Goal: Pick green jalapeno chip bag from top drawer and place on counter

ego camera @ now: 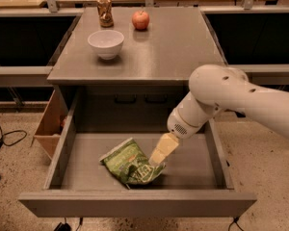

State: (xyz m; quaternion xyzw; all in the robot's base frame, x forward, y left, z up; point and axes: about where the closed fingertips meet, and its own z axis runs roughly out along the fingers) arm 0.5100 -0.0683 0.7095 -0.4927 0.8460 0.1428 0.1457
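Top drawer [135, 202] pulled fully open, front panel toward the camera. Green jalapeno chip bag [129, 161] lies crumpled on the drawer bottom, roughly mid-drawer, slightly left of centre and nearer the front panel than the back. Gripper [159, 157] is down inside the drawer, just right of the bag, its pale tip at the bag's right edge and looks to be touching it; whether it is wide, narrow or gripping, cannot tell. White arm [241, 97] comes in over the drawer's right wall, its round wrist housing above the drawer's right half. Counter [178, 47] sits directly above and behind the drawer; on it are a white bowl [106, 43] over the drawer's left side, and farther back a red apple [140, 19] and a brown can [105, 11]. Cardboard box [50, 124] stands on the floor against the drawer's left wall. Bag not on the counter.
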